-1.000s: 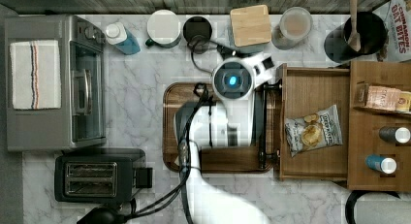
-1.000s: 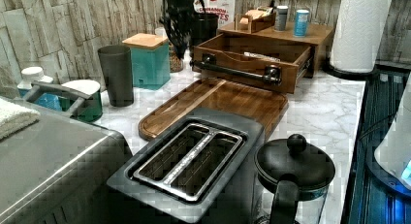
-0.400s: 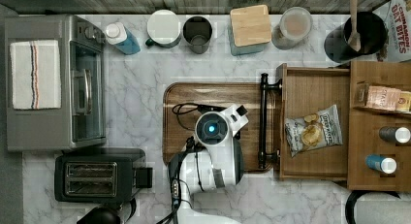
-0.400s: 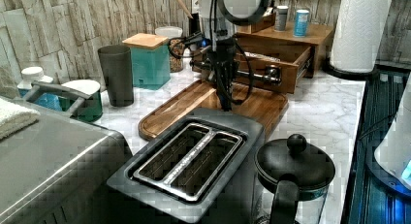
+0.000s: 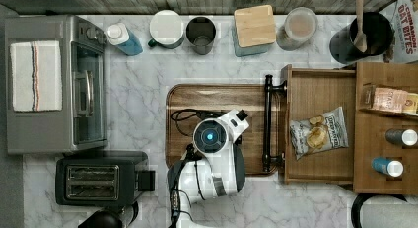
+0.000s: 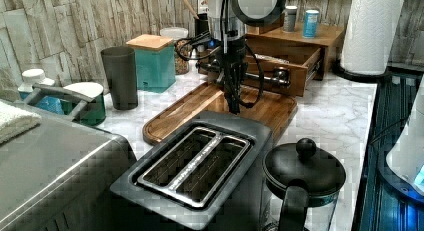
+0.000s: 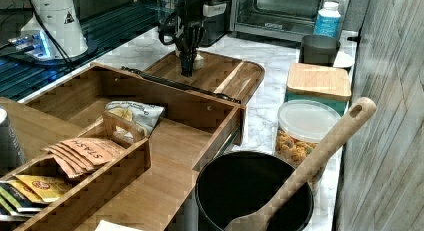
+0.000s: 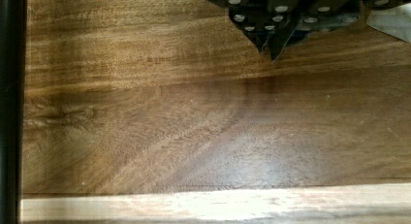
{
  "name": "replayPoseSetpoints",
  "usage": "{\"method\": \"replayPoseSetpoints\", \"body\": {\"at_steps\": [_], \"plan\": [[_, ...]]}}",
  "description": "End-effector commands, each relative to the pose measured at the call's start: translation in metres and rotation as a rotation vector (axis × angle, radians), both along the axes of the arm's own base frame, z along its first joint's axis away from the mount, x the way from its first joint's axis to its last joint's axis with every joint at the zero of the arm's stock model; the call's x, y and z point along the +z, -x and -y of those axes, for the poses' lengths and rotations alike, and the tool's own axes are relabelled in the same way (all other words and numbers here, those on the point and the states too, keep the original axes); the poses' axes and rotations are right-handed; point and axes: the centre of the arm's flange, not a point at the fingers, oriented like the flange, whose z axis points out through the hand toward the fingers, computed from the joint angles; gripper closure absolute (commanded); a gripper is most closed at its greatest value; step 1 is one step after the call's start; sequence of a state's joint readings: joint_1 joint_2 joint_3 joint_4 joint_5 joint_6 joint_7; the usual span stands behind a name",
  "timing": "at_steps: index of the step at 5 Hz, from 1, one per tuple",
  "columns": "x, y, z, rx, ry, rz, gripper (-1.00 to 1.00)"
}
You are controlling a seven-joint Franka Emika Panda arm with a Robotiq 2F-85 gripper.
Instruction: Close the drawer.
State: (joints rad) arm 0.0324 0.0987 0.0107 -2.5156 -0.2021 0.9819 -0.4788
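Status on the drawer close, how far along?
Done: nothing. The drawer stands pulled out of the shelf unit, a chip bag lying inside. In hand: the hand, fingers together, hangs low over the serving tray, short of the black handle. Left: reach the drawer front and push it in.

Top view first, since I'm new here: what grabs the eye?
The white arm's end effector pointing down at the dark serving tray mid-counter. At the top view's right, the drawer stands pulled open, a chip bag inside, its black bar handle over the tray's edge.
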Motion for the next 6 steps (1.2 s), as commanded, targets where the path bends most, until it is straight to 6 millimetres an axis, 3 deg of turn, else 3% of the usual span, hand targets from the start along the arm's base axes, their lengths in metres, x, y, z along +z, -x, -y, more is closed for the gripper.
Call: {"method": "replayPoseSetpoints", "body": {"at_steps": [1,3,4,6], "plan": [[0.011,-0.004,-0.005,-0.037,0.008,0.082,1.0],[0.007,-0.017,0.004,-0.041,0.054,0.138,1.0],[0.021,-0.025,0.013,-0.051,0.064,0.127,1.0],[0.032,-0.037,0.064,0.026,0.042,0.149,1.0]]}}
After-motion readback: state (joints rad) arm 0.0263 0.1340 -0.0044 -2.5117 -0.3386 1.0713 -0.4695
